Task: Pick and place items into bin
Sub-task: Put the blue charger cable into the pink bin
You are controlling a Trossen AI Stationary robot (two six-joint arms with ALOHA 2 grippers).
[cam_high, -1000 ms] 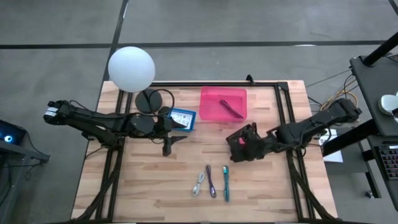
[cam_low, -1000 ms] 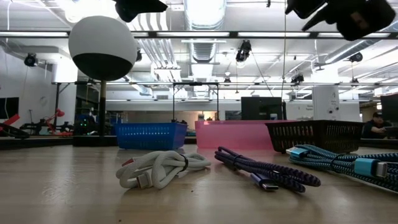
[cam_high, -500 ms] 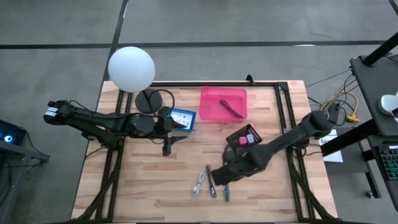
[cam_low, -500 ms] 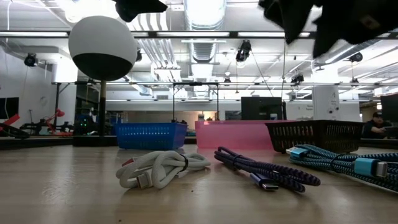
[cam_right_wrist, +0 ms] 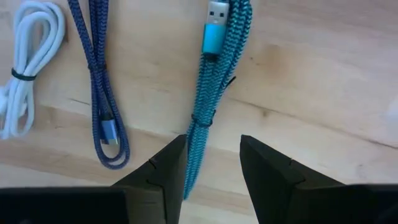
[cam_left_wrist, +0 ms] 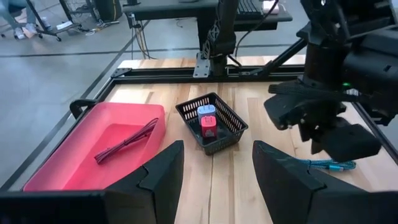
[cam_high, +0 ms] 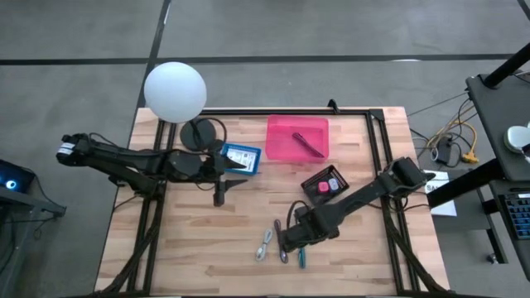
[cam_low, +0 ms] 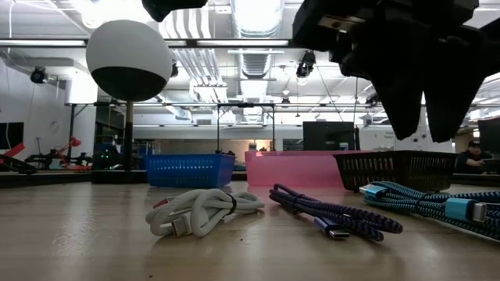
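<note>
So the right gripper [cam_right_wrist: 208, 165] is hanging right over the teal cable [cam_right_wrist: 214, 93] near the front of the table [cam_high: 190, 248], fingers [cam_right_wrist: 155, 177] spread apart with the cable running between them in the right wrist view. It's above the cable, nothing grasped; the low view shows those fingers well off the wood. Just beside the teal one lie the purple cable [cam_right_wrist: 99, 93] and then the white cable [cam_right_wrist: 28, 59], all three bundled and side by side, not touching each other as far as can be seen.

The left gripper [cam_left_wrist: 211, 171] is parked over toward the back left, near the blue basket [cam_high: 243, 158] and the white globe lamp [cam_high: 175, 91], fingers released and empty.

Farther back sits the pink bin [cam_high: 296, 137] with a maroon cable [cam_left_wrist: 127, 140] already lying in it. Between the bin and the right arm there's a small black basket [cam_left_wrist: 211, 121] holding a red piece and a blue-white piece, too small to tell what they are.
</note>
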